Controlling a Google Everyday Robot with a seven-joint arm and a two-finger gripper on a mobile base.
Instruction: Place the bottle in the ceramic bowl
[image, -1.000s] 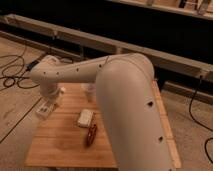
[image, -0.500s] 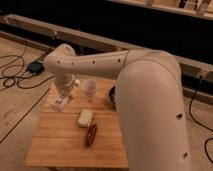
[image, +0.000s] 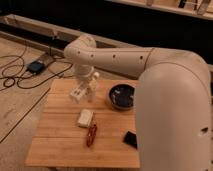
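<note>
While your gripper (image: 84, 86) pinches the small whitish plastic bottle (image: 92, 84), the round dark ceramic bowl (image: 122, 96) waits at its three o'clock; placing remains.

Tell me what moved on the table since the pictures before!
The arm swung right, uncovering the ceramic bowl. The gripper rose off the table, shut on the bottle, carrying it upright toward the bowl. The clear cup seen earlier is still in sight now. The cream block and red thing stayed put.
</note>
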